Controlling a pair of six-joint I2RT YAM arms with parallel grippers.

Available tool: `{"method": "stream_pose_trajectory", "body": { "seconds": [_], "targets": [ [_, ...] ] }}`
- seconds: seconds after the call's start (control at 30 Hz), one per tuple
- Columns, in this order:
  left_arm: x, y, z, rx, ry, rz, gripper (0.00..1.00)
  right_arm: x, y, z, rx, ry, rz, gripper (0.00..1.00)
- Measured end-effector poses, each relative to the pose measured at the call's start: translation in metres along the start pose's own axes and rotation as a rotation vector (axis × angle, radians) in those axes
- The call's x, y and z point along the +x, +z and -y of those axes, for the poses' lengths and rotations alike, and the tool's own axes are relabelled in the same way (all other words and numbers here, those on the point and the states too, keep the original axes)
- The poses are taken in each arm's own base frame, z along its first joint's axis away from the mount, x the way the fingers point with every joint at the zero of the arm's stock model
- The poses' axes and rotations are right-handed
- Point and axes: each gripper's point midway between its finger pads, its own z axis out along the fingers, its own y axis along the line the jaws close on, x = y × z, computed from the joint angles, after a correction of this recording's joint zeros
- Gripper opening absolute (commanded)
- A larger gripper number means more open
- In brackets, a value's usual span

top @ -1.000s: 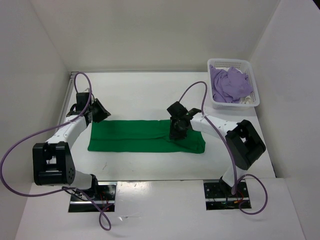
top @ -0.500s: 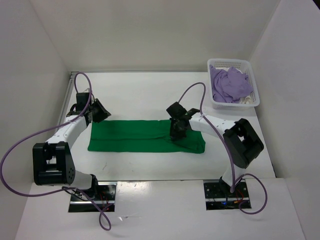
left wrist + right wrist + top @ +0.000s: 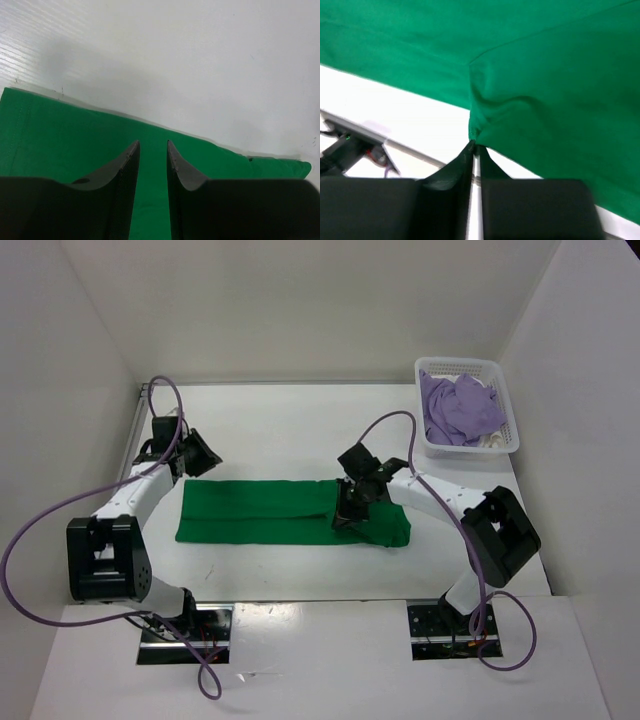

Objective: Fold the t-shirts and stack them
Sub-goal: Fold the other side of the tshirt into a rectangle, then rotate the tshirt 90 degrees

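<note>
1. Starting at the near edge, both arm bases sit on dark mounting plates point(image 3: 185, 628). The wiring there is too small to make out. A purple cable point(image 3: 25, 550) loops wide from the left arm.
2. The green t-shirt point(image 3: 265, 512) lies flat as a long band across the middle of the tabletop point(image 3: 300, 430). The right arm crosses its right end and covers part of it from above.
3. The right fingers point(image 3: 451, 172) are closed, pinching the near edge of the green t-shirt point(image 3: 545, 100) toward its right end. In the right wrist view the cloth gathers into wrinkles where it enters the tips. How deep the fold goes between them is hidden. From above, the gripper body hides the tips, and I cannot tell whether the pinched edge is off the tabletop point(image 3: 415, 117).
4. At the lower left of that wrist view, dark hardware point(image 3: 355, 145) with red and green specks is too blurred to identify.
5. The left fingers point(image 3: 125, 167) stand a narrow gap apart and hold nothing, and green cloth shows through the gap. They hang over the far left corner of the green t-shirt point(image 3: 55, 135), beside bare tabletop point(image 3: 200, 60). The frame's lower edge cuts off their roots, and the tips do not touch the cloth.
6. Farthest off, in the right corner, the white basket point(image 3: 458, 364) holds the crumpled purple t-shirt point(image 3: 458, 410), which hides most of its inside. A pale scrap point(image 3: 490, 440) under the purple cloth is hard to tell from the basket wall.
</note>
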Motion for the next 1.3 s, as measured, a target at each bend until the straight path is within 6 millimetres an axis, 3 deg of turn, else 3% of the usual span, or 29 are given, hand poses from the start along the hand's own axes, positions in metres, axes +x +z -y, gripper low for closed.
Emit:
{"method": "stream_pose_trajectory", "body": {
  "seconds": [0.3,0.37,0.43,0.47,0.53,0.73,0.83,0.87,0.97,1.1,1.23,1.3],
  "targets": [
    [-0.005,0.004,0.005,0.007,0.000,-0.007,0.35,0.008,-0.003,-0.007,-0.032,-0.009,-0.042,0.36],
    [-0.009,0.005,0.008,0.013,0.000,-0.006,0.35,0.006,-0.006,-0.008,-0.030,-0.027,-0.039,0.18],
    [-0.011,0.004,0.012,0.025,0.004,-0.003,0.35,0.000,-0.008,-0.007,-0.032,-0.028,-0.022,0.05],
    [-0.011,0.004,0.015,0.029,0.008,-0.004,0.35,-0.004,-0.010,-0.005,-0.032,-0.023,-0.010,0.01],
    [-0.006,0.004,0.022,0.042,0.020,-0.012,0.35,-0.016,-0.013,0.001,-0.029,0.000,0.019,0.01],
    [0.032,0.008,0.038,0.070,0.052,-0.089,0.35,-0.080,-0.011,0.034,0.036,0.104,0.207,0.01],
    [0.047,0.001,0.049,0.091,0.083,-0.115,0.35,-0.098,0.006,0.048,0.071,0.143,0.240,0.01],
    [0.048,-0.002,0.052,0.100,0.089,-0.115,0.35,-0.106,0.019,0.061,0.103,0.175,0.243,0.01],
    [0.050,-0.024,0.073,0.157,0.124,-0.095,0.35,-0.113,0.042,0.079,0.151,0.234,0.220,0.01],
    [0.044,-0.057,0.095,0.238,0.152,-0.044,0.35,-0.152,0.051,0.068,0.144,0.259,0.270,0.01],
    [0.045,-0.070,0.095,0.245,0.153,-0.042,0.35,-0.221,0.081,0.033,0.067,0.268,0.311,0.01],
    [0.048,-0.075,0.093,0.240,0.152,-0.051,0.35,-0.265,0.095,0.009,0.014,0.256,0.353,0.02]
  ]
}}
